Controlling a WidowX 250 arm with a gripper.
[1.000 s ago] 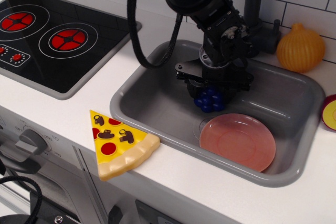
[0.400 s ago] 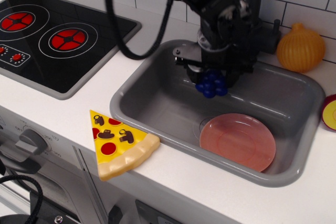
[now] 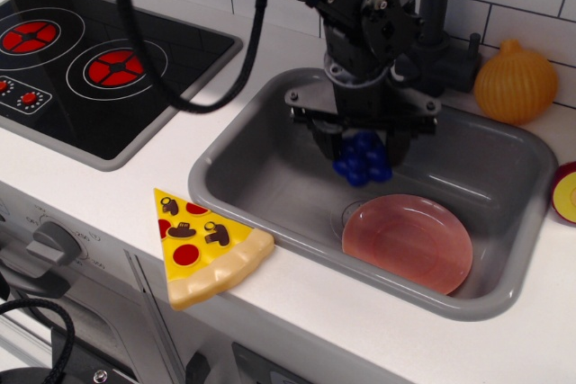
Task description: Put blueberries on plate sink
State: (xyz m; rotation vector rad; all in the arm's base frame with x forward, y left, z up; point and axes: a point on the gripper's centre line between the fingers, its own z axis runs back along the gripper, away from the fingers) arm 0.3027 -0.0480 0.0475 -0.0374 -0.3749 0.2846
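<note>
My gripper (image 3: 362, 152) is shut on the dark blue blueberries (image 3: 363, 158) and holds them in the air over the grey sink (image 3: 243, 173), above its middle. The salmon-pink plate (image 3: 407, 242) lies flat on the sink floor at the front right, below and a little right of the berries. The plate partly covers the round drain (image 3: 346, 216). The black arm rises from the gripper toward the top of the frame and hides the back wall of the sink.
A yellow pizza slice (image 3: 204, 246) lies on the white counter at the sink's front left. A black stovetop (image 3: 90, 69) is at the left. A yellow onion (image 3: 515, 83) sits behind the sink at right, and a cut red fruit (image 3: 566, 193) is at the right edge.
The gripper lifted the blueberries off the sink floor, then moved them slightly forward. The arm's cable swung left.
</note>
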